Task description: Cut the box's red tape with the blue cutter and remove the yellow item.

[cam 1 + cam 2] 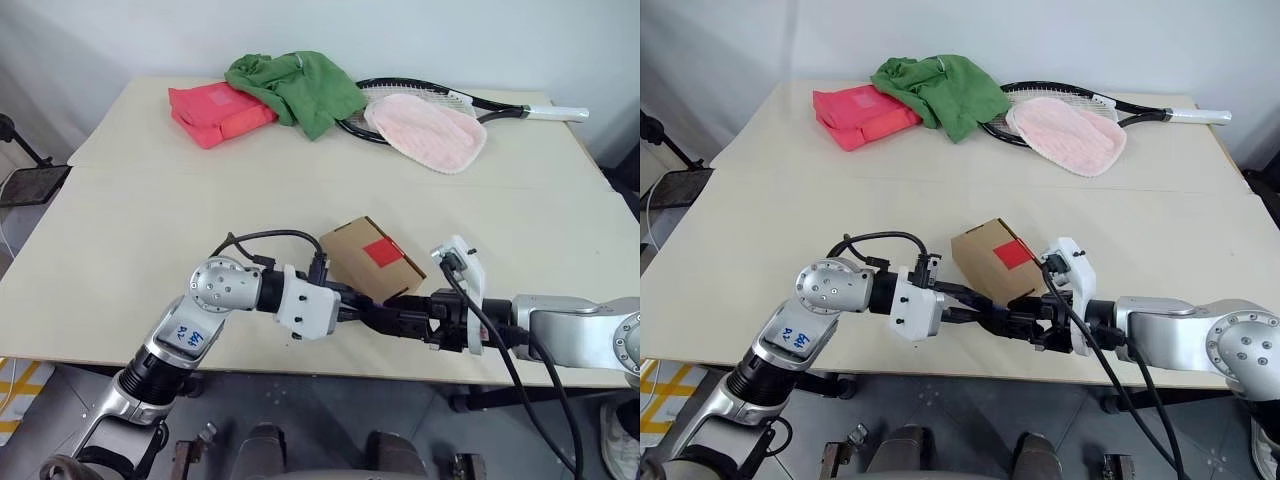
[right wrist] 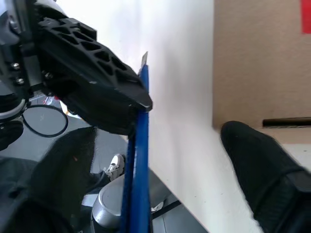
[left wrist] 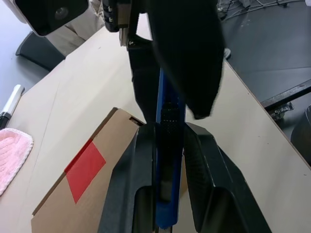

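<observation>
Here, nearest first:
Blue cutter (image 3: 165, 160): clamped between the fingers of the left tool (image 1: 368, 312), just above the near edge of the surface (image 1: 150, 240), its length running toward the right tool (image 1: 402, 318).
Handling of the cutter: slim, stiff and likely light; smooth plastic that could slip or twist, so the ribbed mid-body looks the safest place to grip, away from the blade tip seen in the right wrist view.
Left arm pose: forearm reaching in from the left, wrist bent across so its tool points right, a little below level.
Right tool: fingers apart, one on each side of the cutter's free end, not clamped on it; it meets the left tool tip to tip.
Right arm pose: forearm coming in from the right, pointing left and slightly down.
Box (image 1: 372, 258): resting on the surface just behind both tools, flaps closed; light cardboard that would probably slide if pushed unsteadied.
Red tape (image 1: 383, 251): uncut on the box top.
Yellow item: presumably inside.
Far side: a pink-red folded bag (image 1: 220, 111), a green cloth (image 1: 297, 88), a pink cloth (image 1: 425, 131) lying over a racket (image 1: 520, 111).
</observation>
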Tool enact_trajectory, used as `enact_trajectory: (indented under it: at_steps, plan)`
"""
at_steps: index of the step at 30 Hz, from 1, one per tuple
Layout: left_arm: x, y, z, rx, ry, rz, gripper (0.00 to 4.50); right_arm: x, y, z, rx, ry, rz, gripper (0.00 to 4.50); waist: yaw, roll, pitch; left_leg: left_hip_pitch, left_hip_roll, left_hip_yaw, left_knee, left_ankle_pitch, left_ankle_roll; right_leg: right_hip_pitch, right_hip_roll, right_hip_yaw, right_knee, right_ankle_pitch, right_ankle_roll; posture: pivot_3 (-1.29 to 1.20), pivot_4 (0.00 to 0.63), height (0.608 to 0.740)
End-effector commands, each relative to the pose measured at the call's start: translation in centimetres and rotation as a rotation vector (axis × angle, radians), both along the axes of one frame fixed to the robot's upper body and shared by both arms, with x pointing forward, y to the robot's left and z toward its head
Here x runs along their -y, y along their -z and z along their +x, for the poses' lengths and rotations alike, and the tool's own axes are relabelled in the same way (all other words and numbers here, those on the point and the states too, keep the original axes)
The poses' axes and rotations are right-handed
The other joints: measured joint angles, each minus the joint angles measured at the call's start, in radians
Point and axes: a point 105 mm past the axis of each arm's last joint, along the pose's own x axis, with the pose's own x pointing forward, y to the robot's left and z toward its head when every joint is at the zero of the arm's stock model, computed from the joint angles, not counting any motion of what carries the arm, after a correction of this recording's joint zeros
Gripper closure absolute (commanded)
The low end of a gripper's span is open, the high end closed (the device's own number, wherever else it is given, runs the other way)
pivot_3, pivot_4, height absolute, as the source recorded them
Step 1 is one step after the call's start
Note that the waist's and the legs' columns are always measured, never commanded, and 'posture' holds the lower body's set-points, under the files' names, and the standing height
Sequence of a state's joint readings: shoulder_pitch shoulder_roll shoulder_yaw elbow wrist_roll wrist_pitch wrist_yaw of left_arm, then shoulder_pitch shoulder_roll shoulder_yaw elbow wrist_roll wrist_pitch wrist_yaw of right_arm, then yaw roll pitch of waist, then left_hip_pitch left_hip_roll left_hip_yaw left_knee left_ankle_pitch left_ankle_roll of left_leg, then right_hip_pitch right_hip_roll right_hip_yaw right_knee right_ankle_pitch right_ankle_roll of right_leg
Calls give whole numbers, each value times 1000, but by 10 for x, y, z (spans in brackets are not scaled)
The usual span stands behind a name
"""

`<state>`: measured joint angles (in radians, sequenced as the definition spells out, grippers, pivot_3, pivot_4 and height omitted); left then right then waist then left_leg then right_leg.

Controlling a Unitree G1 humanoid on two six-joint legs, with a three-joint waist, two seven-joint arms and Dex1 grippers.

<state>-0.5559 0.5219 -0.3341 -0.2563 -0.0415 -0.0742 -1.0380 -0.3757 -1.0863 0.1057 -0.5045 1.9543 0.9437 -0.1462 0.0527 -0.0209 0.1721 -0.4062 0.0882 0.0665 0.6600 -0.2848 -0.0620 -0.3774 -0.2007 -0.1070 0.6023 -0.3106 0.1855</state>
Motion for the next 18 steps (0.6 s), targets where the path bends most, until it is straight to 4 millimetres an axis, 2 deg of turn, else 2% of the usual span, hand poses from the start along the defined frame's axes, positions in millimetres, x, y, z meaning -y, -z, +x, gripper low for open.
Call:
enact_trajectory:
  at_steps: [1,11,14,18]
  plan:
    - [4,-5,-3,25,22,-6,3796,-2,-6,-1,13,-13,14,1569,0,0,0,0,0,0,0,0,0,0,0,0,0,0,0,0,150,740]
    - [7,-5,-4,26,25,-9,3796,-2,-4,0,2,-11,16,1569,0,0,0,0,0,0,0,0,0,0,0,0,0,0,0,0,150,740]
    - [8,-6,-4,26,23,-11,3796,-4,-4,1,1,-7,24,2185,0,0,0,0,0,0,0,0,0,0,0,0,0,0,0,0,150,740]
    - [7,-5,-4,25,18,-11,3796,-6,-4,3,0,7,41,3578,0,0,0,0,0,0,0,0,0,0,0,0,0,0,0,0,150,740]
